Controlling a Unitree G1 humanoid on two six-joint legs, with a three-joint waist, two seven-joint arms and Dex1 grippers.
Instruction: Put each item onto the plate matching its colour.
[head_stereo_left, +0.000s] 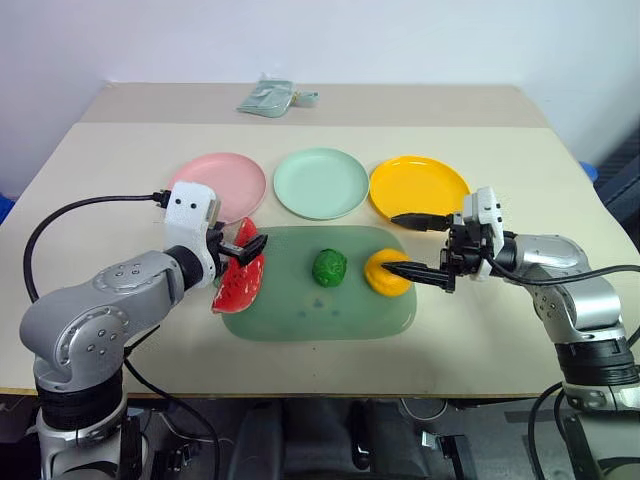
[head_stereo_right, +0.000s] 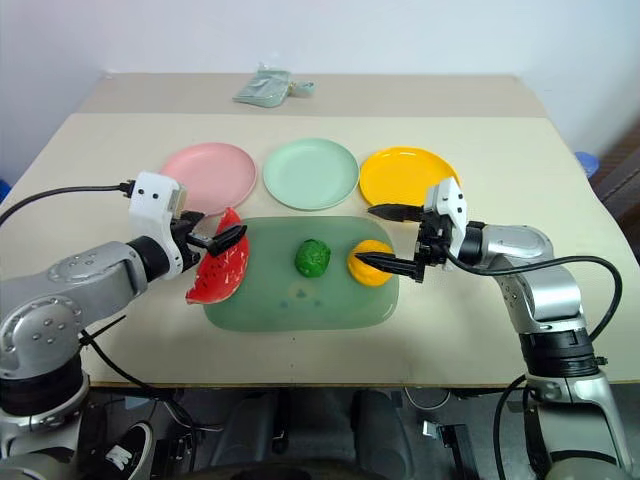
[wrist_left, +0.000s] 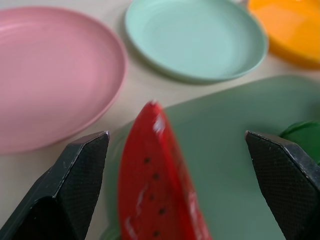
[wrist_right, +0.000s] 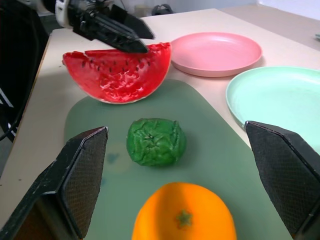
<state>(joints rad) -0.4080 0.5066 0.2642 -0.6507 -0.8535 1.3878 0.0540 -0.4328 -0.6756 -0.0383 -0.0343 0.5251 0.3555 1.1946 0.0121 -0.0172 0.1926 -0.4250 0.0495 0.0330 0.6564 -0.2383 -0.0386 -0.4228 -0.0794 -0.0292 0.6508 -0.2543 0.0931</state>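
We see left gripper (head_stereo_left: 243, 249) spread wide, fingers straddling watermelon wedge (head_stereo_left: 240, 281), which stands upright on left edge of green mat (head_stereo_left: 310, 315), no contact visible. Bumpy green ball (head_stereo_left: 329, 268) at mat centre; mandarin (head_stereo_left: 385, 274) on right end. Right gripper (head_stereo_left: 418, 246) wide open above mandarin, not gripping. Behind mat: pink plate (head_stereo_left: 224, 180), mint plate (head_stereo_left: 321, 183), yellow plate (head_stereo_left: 418, 187), all empty

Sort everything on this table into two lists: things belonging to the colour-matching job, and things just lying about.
Part of the job: watermelon wedge, bumpy green ball, mandarin, pink plate, mint green plate, yellow-orange plate.

Just lying about: translucent green mat, pale green packet.
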